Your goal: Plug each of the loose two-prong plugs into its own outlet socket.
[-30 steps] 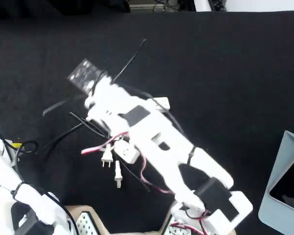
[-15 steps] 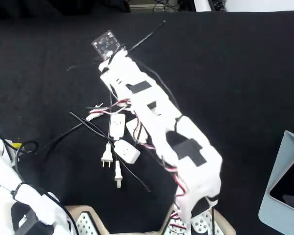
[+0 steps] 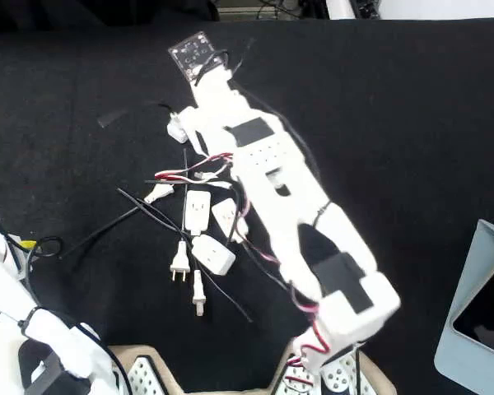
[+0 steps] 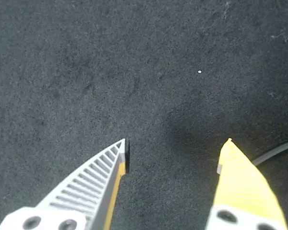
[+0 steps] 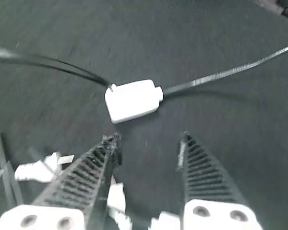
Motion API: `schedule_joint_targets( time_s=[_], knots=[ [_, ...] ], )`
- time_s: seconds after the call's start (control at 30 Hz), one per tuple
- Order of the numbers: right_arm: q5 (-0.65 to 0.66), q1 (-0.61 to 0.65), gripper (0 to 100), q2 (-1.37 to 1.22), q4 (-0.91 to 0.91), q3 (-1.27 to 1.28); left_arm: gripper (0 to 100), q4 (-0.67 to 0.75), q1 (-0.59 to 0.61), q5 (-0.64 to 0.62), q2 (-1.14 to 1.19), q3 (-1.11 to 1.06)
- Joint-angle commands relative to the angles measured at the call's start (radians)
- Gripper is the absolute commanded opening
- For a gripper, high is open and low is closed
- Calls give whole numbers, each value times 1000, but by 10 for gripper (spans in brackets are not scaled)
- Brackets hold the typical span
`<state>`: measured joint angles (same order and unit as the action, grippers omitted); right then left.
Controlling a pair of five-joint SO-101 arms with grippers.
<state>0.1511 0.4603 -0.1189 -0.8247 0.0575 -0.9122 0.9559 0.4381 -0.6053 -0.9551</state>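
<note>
Three white outlet sockets (image 3: 197, 210) (image 3: 228, 218) (image 3: 212, 255) lie bunched among black cords at the table's middle left. Two loose two-prong plugs (image 3: 179, 263) (image 3: 198, 293) rest just in front of them, and a third small plug (image 3: 158, 194) lies to their left. Farther back sits a white block on a black cord (image 3: 177, 129) (image 5: 133, 100). My right arm (image 3: 263, 164) stretches over the cluster, and its gripper (image 5: 146, 140) is open just short of that block, holding nothing. My left gripper (image 4: 176, 143) hangs open over bare black cloth.
The left arm's base (image 3: 16, 329) stands at the near left corner. A grey bin (image 3: 477, 304) sits at the right edge. Red and black wires (image 3: 199, 174) trail off the right arm across the sockets. A black cord (image 4: 273, 151) runs beside the left gripper's yellow finger.
The right arm has swung from the left toward the far side, uncovering the sockets and ending at the white block. The left arm has kept still.
</note>
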Motion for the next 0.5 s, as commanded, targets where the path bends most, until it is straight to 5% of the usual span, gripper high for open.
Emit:
schedule_joint_targets(
  time_s=[0.0,0.23,0.47],
  knots=[
    [-12,3,166,120,-201,-51,303,14,7,-2,-26,8],
    [-123,49,166,113,-457,-50,303,14,2,-2,-31,-10],
    [-336,261,163,74,-652,-39,303,15,2,-2,-34,-24]
  ],
)
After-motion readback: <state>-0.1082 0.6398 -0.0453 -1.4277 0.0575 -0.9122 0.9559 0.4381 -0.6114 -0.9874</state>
